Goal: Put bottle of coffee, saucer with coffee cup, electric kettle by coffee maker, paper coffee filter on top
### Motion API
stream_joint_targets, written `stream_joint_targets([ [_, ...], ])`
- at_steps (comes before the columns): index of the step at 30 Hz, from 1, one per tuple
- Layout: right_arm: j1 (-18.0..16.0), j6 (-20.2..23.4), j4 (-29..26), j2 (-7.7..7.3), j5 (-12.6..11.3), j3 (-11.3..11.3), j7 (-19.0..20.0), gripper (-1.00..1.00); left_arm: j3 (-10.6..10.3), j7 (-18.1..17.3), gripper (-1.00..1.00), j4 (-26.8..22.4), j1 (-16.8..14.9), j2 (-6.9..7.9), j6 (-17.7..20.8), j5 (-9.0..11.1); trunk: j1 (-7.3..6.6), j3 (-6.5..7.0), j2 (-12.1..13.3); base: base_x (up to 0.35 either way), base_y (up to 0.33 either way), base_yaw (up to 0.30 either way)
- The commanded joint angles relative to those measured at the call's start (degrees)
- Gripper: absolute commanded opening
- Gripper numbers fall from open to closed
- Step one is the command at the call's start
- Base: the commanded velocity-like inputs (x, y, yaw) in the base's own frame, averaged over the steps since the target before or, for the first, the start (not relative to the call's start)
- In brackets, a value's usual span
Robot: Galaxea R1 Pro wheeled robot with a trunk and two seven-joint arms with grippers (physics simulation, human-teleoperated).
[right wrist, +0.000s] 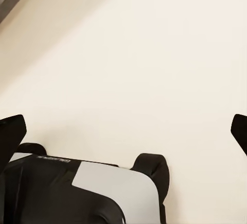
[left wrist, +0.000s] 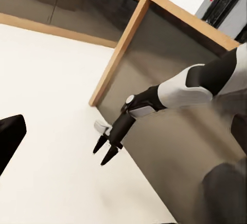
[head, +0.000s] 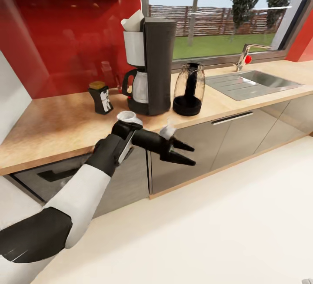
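Note:
On the kitchen countertop (head: 56,123) stands the coffee maker (head: 152,67) with the paper coffee filter (head: 132,21) poking out of its white basket. The bottle of coffee (head: 101,97) is to its left and the electric kettle (head: 189,88) to its right. The saucer (head: 129,117) lies in front, partly behind my left wrist. My left gripper (head: 184,153) is open below the counter edge, in front of the cabinets. The coffee cup (head: 167,130) stands on the saucer, not between the fingers; a white part of my right gripper shows beside spread black fingers above the floor. My right gripper (right wrist: 126,126) is open over the floor. The kitchen shelf is out of view.
A steel sink (head: 252,82) with a faucet (head: 245,56) is set into the counter at the right. Grey cabinet fronts (head: 204,145) run under the worktop, with a dark appliance front (head: 52,175) at the left. The cream floor (head: 217,232) spreads in front. The robot's base (right wrist: 77,188) is under the right gripper.

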Motion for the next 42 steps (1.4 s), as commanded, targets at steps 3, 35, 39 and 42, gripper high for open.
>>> stream_joint_targets([
  [3,-0.02,-0.21,0.08,0.02,-0.49,0.39,0.11,1.00,0.08,-0.16,1.00,1.46,8.04,0.03,-5.91,0.00,-0.01,-0.03,-0.03,0.000,0.000,0.000],
  [35,-0.04,-0.38,0.08,0.26,-0.47,0.47,-0.07,1.00,1.51,-0.16,1.00,52.75,36.57,26.44,-54.17,8.83,-0.01,-0.03,-0.03,0.000,0.000,0.000],
  [39,0.01,-0.38,0.46,0.28,-0.36,0.47,-0.06,1.00,1.63,1.04,1.00,52.78,41.46,27.62,-54.32,12.42,-0.01,-0.03,-0.03,0.000,0.000,0.000],
  [42,0.07,-0.31,0.68,0.20,-0.31,0.47,0.15,1.00,1.63,8.75,1.00,52.79,42.68,27.61,-54.26,13.21,-0.01,-0.03,-0.03,0.000,0.000,0.000],
])
